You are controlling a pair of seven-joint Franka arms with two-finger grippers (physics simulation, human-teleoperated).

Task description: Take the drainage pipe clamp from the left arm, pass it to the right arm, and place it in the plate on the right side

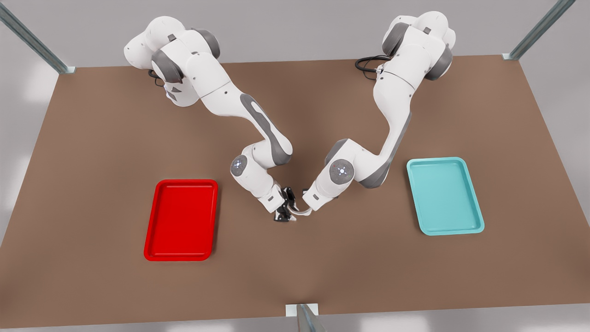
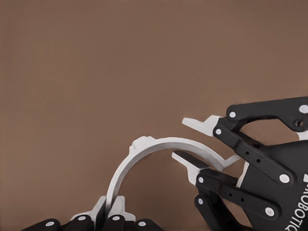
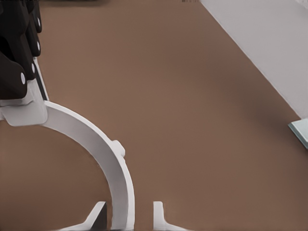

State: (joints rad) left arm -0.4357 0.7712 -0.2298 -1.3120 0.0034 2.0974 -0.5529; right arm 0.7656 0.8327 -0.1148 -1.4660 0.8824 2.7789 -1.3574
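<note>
Both tools are meeting mid-worktop (image 1: 92,138), left tool (image 2: 108,216) pinching the one clamp (image 2: 159,147), right tool (image 2: 202,144) spread wide around its other end.

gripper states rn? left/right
Left gripper: shut on one end of the drainage pipe clamp.
Right gripper: open, fingers on either side of its other end, not yet closed.
</note>
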